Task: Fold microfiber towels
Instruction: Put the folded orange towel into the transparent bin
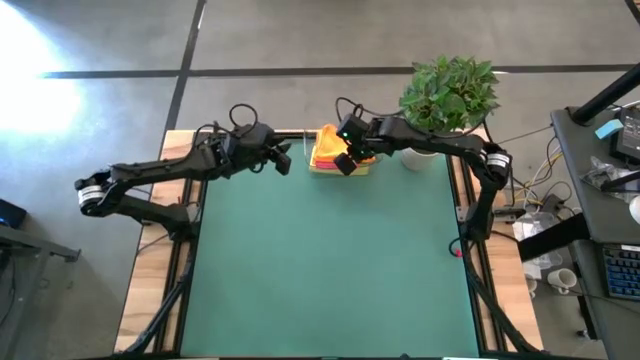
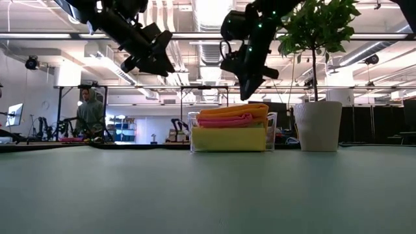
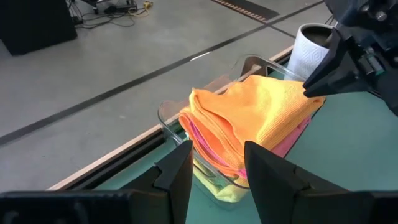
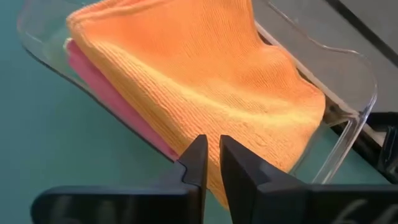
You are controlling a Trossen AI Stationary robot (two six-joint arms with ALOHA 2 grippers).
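Note:
A stack of folded microfiber towels (image 1: 328, 150) lies in a clear plastic bin (image 2: 271, 130) at the middle of the green mat's far edge. An orange towel (image 4: 205, 68) is on top, a pink one (image 2: 224, 119) under it and a yellow one (image 2: 227, 138) at the bottom. My right gripper (image 2: 250, 91) hangs just above the stack's right part, pointing down, its fingers (image 4: 202, 162) shut with only a slit between them; it holds nothing. My left gripper (image 3: 217, 168) is open and empty, in the air left of the bin (image 1: 283, 158), pointing at the stack.
A potted plant in a white pot (image 2: 317, 125) stands right of the bin, close behind my right arm (image 1: 440, 140). The green mat (image 1: 330, 270) lies bare toward the near side. A person (image 2: 90, 112) stands far back in the room.

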